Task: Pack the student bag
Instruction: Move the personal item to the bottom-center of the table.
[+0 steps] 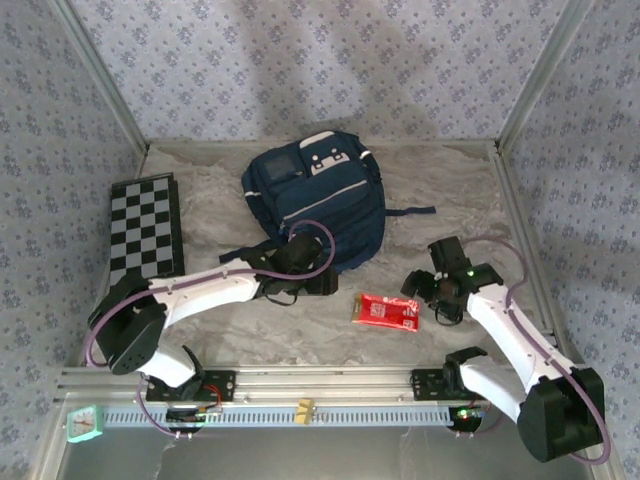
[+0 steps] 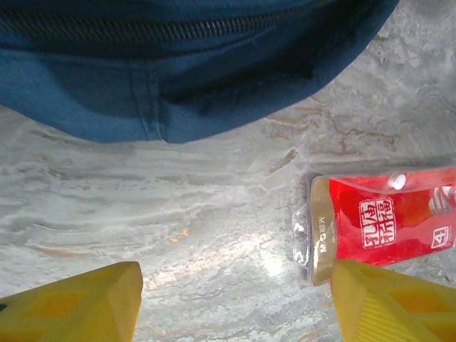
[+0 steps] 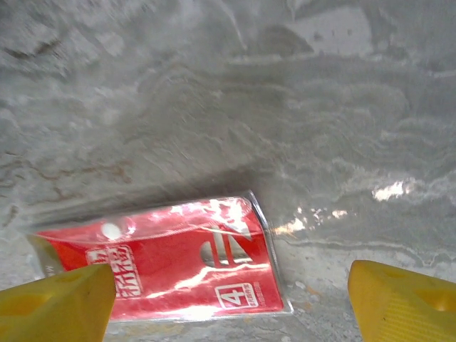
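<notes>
Resting: one student bag (image 1: 320, 205), one packet (image 1: 387, 311)

The overhead view is evenly and softly lit from above, with colours slightly washed out; a paler patch is seen on the wallpaper (image 1: 330, 60) at upper centre. A soft shadow is cast along the lower edge of the student bag (image 1: 312, 200).

In the left wrist view, deep shadow is thrown under the bag at upper centre, and bright glare is reflected from the table surface (image 2: 214, 249) at lower centre. White highlights are scattered over the red packet (image 2: 385, 224).

In the right wrist view, the packet is streaked with glare, a hot spot is seen right of centre, and the upper part is smeared by blur. The yellow fingertips (image 3: 57, 299) at the lower corners are rendered out of focus.
</notes>
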